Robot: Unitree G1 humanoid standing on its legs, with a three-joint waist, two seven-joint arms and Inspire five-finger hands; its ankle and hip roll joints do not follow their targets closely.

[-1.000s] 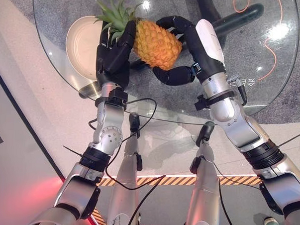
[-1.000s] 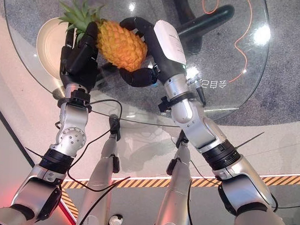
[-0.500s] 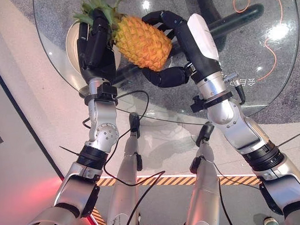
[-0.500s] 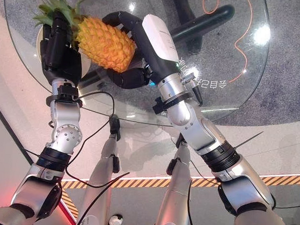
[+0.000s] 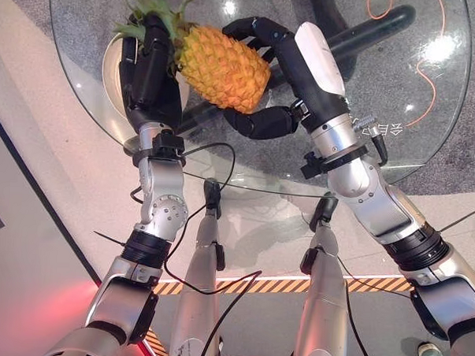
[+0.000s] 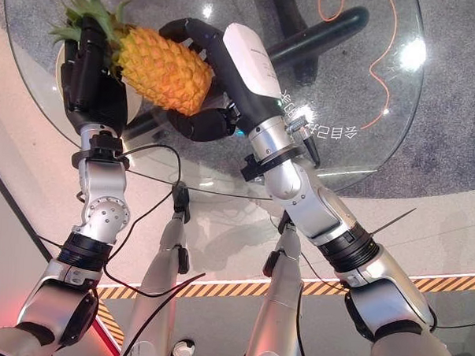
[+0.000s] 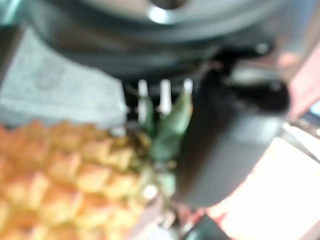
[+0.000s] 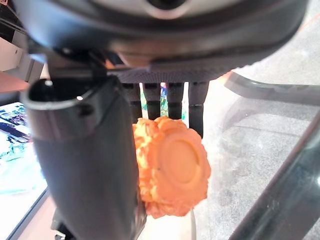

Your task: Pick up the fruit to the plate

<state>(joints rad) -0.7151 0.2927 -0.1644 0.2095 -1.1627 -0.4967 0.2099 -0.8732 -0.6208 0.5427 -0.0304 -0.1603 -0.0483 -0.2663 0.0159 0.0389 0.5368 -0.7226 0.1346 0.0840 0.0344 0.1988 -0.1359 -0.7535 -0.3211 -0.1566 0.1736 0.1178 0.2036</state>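
A yellow-orange pineapple (image 5: 223, 67) with a green crown hangs tilted above the round glass table (image 5: 245, 186), held between both hands. My right hand (image 5: 310, 59) grips its body, fingers curled over the far side and thumb (image 5: 256, 124) under it; its base (image 8: 172, 170) shows in the right wrist view. My left hand (image 5: 151, 76) stands upright, fingers closed around the crown. The cream plate (image 5: 111, 66) lies on the table behind the left hand, partly hidden, with the crown over it.
Through the glass I see a dark curved base bar (image 5: 370, 30) and an orange cable (image 5: 432, 60) on the grey floor. The table's near edge runs just above my forearms. Striped hazard tape (image 5: 248, 285) crosses the floor below.
Both hands have carried the pineapple left, so its crown is now over the plate. The left hand's fingers have closed. Little has moved in the last half second.
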